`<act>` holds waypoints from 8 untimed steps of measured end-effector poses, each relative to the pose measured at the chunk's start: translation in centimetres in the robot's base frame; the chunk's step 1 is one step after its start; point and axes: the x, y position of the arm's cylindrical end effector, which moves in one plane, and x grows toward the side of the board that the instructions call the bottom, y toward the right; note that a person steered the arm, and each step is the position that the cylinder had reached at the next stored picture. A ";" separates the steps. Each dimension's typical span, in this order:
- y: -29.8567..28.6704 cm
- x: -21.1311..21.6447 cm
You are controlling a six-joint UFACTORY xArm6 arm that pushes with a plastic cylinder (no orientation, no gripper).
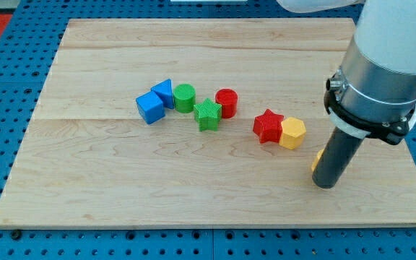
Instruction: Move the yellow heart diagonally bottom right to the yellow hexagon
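On the wooden board [193,173], my tip [325,185] rests at the lower right, ending a plain dark rod with no fingers to open or close. A sliver of the yellow heart [316,160] peeks out at the rod's left edge, mostly hidden behind it. The yellow hexagon [292,133] sits up and left, touching the red star [268,126]. Further left cluster the red cylinder [227,102], green star [208,114], green cylinder [184,97] and two blue blocks [155,102].
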 end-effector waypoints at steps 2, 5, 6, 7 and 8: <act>-2.7 0.6; -3.6 -1.9; -2.9 -2.0; -1.5 -2.0; -1.5 -2.0</act>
